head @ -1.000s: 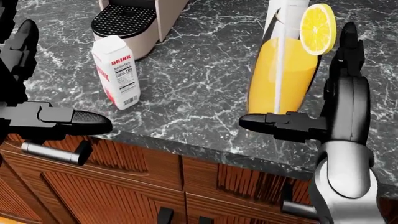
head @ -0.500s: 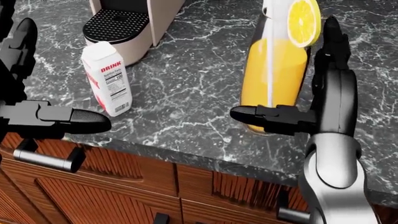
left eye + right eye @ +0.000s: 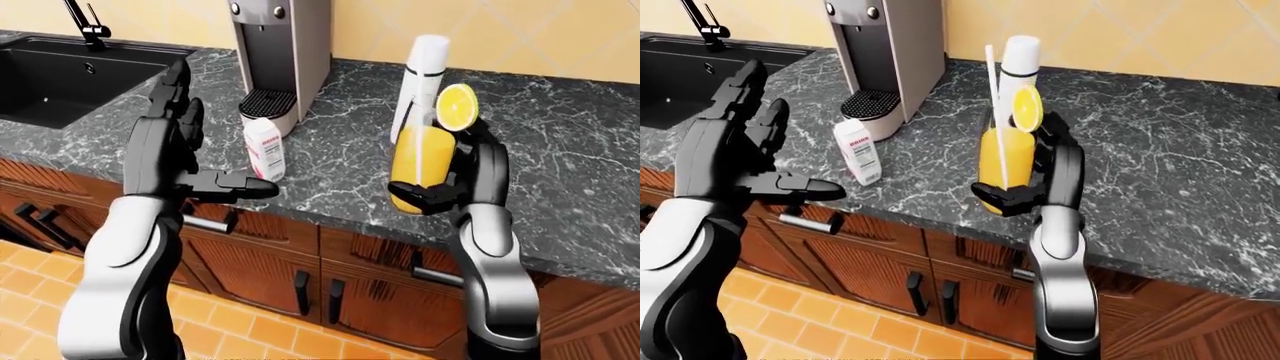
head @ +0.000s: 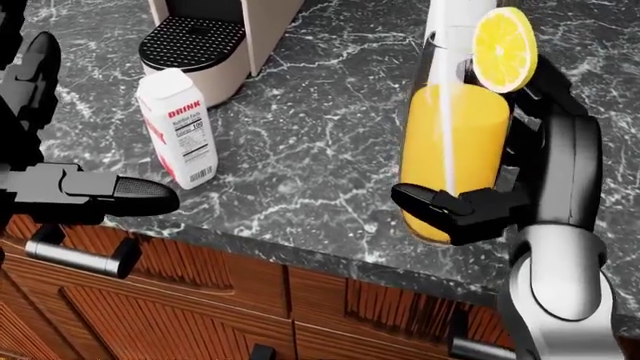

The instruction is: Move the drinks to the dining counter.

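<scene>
A tall glass of orange juice (image 4: pixel 452 150), with a lemon slice (image 4: pixel 503 49) on its rim and a white straw (image 3: pixel 994 97) standing in it, is seen at the right of the head view, near the counter's lower edge. The right hand (image 4: pixel 500 180) is wrapped about it: the thumb crosses the glass low down and the other fingers lie behind it, so the glass is judged to be gripped, though whether it is lifted off the counter cannot be told. The glass is expected to be rigid, smooth and slippery, heavy with liquid and easily spilled; it is best held around the middle of its body and kept upright, clear of straw and garnish.

A small white drink carton (image 4: pixel 178 127) stands upright at the left of the head view, just below the drip tray of a coffee machine (image 3: pixel 283 56). It is judged light and slightly yielding, best taken by its flat sides. The left hand (image 3: pixel 195 161) is held open, fingers spread, beside the carton and apart from it.

A white bottle (image 3: pixel 420 71) is seen above the glass. The counter (image 4: pixel 320 135) is dark marble with white veining, glossy and hard. A black sink (image 3: pixel 60 75) occupies the upper left of the left-eye view; wooden cabinets (image 3: pixel 270 266) and an orange tiled floor (image 3: pixel 230 330) lie below.
</scene>
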Controlling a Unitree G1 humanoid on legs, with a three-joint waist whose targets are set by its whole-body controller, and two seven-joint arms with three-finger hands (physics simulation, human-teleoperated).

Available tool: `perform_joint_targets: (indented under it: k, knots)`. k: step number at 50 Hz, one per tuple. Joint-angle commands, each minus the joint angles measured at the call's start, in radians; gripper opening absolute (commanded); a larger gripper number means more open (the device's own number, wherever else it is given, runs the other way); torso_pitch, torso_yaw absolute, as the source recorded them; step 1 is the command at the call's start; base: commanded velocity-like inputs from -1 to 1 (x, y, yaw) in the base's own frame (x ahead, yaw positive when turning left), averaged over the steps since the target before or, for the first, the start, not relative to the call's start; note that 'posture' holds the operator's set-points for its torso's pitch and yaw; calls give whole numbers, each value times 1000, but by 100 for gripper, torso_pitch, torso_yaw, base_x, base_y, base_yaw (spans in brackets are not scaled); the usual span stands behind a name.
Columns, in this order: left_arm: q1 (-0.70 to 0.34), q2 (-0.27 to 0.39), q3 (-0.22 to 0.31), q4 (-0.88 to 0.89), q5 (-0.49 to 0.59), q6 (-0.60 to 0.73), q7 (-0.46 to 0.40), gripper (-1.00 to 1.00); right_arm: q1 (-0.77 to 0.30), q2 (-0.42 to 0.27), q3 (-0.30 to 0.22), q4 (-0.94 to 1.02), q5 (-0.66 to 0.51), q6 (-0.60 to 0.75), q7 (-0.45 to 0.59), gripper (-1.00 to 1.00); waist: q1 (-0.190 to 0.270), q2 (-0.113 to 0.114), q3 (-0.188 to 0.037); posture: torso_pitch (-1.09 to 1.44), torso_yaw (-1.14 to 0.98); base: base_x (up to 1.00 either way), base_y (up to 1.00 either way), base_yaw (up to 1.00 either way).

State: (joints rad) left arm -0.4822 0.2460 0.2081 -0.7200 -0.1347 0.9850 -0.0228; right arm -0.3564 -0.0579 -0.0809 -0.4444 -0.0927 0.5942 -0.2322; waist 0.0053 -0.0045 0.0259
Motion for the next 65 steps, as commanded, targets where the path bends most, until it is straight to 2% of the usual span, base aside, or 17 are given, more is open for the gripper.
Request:
perform_joint_targets:
  k: [1, 11, 16, 20, 27, 31, 37, 52, 58, 65]
  knots:
    - [-22, 5, 0, -26, 8, -32, 3, 100, -26, -10, -9, -74, 13, -4, 6, -100, -1, 1, -23, 0, 0, 0, 0, 0]
    - [-6, -48, -48, 16, 76, -96, 41, 100, -75, -51, -54, -276, 86, 141, 4, -100, 1, -2, -19, 0, 0, 0, 0, 0]
    - [-19, -69, -36, 35, 108, -87, 114, 100, -97, -74, -85, -337, 128, 177, -10, -100, 0, -5, -17, 0, 0, 0, 0, 0]
    - [-19, -85, -42, 30, 132, -77, 187, 100, -93, -84, -93, -332, 150, 152, -22, -100, -3, -6, -16, 0, 0, 0, 0, 0]
    - [8, -133, -124, 81, 215, -130, 256, 100, -88, -104, -115, -343, 185, 151, -43, -100, -2, -8, -17, 0, 0, 0, 0, 0]
    - [11, -159, -162, 107, 274, -148, 264, 100, -79, -104, -109, -344, 191, 145, -50, -100, -1, -9, -18, 0, 0, 0, 0, 0]
    - [13, -191, -185, 138, 321, -166, 254, 100, -76, -105, -110, -343, 196, 142, -55, -100, -2, -13, -20, 0, 0, 0, 0, 0]
    - [0, -233, -219, 311, 369, -273, 250, 100, -63, -105, -113, -326, 200, 118, -62, -100, 1, -17, -25, 0, 0, 0, 0, 0]
    - [-8, -235, -207, 342, 374, -289, 243, 100, -65, -105, -115, -330, 202, 123, -65, -100, 1, -18, -26, 0, 0, 0, 0, 0]
    - [-19, -231, -205, 373, 378, -301, 245, 78, -62, -105, -114, -329, 202, 118, -65, -100, 0, -17, -26, 0, 0, 0, 0, 0]
